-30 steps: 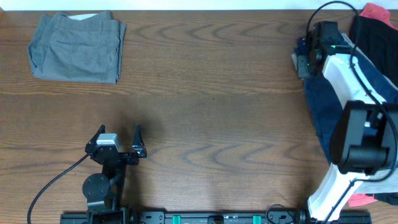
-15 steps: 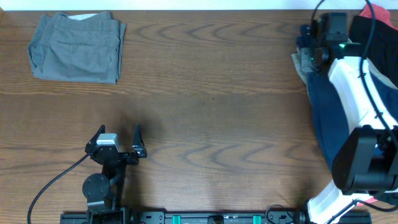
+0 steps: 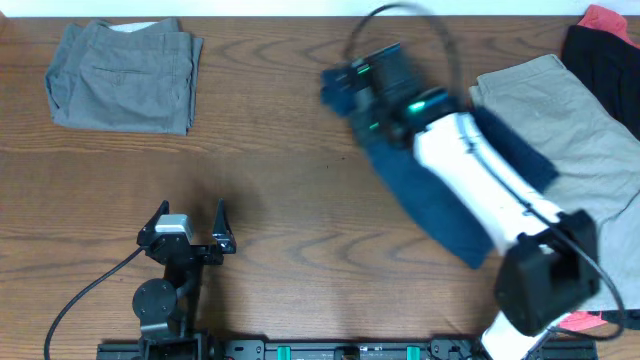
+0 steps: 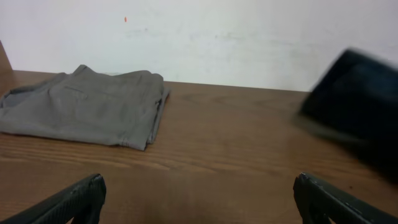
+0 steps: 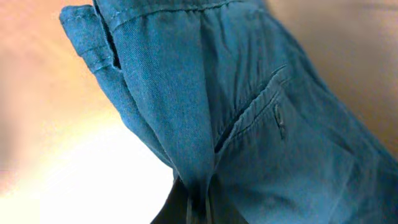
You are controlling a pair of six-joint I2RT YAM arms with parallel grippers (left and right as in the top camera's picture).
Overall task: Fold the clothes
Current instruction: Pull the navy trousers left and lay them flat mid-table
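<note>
My right gripper (image 3: 368,88) is shut on the dark navy blue shorts (image 3: 430,195) and holds them over the middle of the table, the cloth trailing back to the right under the arm. In the right wrist view the navy shorts (image 5: 249,124) hang bunched from the jaws (image 5: 199,208), a pocket showing. A folded grey-olive pair (image 3: 125,76) lies at the far left corner, also in the left wrist view (image 4: 87,109). A khaki-beige pair (image 3: 575,125) lies spread at the right. My left gripper (image 3: 190,222) is open and empty near the front edge.
A black garment (image 3: 605,60) and a coral-red one (image 3: 605,18) lie at the far right corner. Another red bit (image 3: 585,322) shows at the front right. A white wall (image 4: 217,37) stands behind the table.
My right arm has swung left from the pile at the right, dragging the navy shorts toward the table's middle. The khaki-beige pair beneath is now uncovered. The left arm has not moved.
</note>
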